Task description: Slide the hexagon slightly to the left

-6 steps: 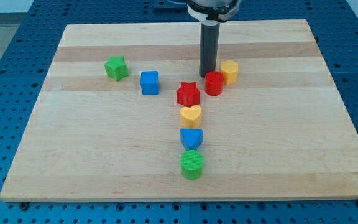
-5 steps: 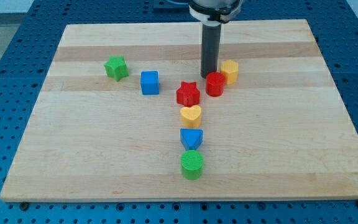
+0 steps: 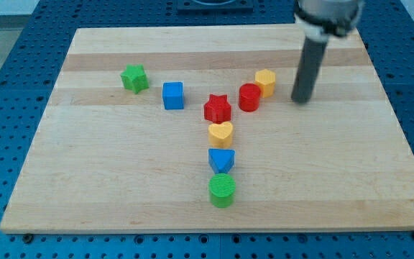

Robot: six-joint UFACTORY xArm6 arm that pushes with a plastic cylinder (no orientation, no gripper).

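Note:
The yellow hexagon (image 3: 266, 81) sits right of the board's middle, toward the view's top, touching the red cylinder (image 3: 249, 96) at its lower left. My tip (image 3: 301, 100) rests on the board to the right of the hexagon, a short gap away, slightly lower in the view. The dark rod rises from it toward the view's top right.
A red star (image 3: 218, 108), yellow heart (image 3: 221, 133), blue triangle (image 3: 221, 160) and green cylinder (image 3: 222, 189) run down the board's middle. A blue cube (image 3: 172, 95) and a green star (image 3: 134, 78) lie at the left. The wooden board (image 3: 351, 165) sits on a blue perforated table.
My tip has moved from just left of the red cylinder and hexagon to the hexagon's right side. No block has moved.

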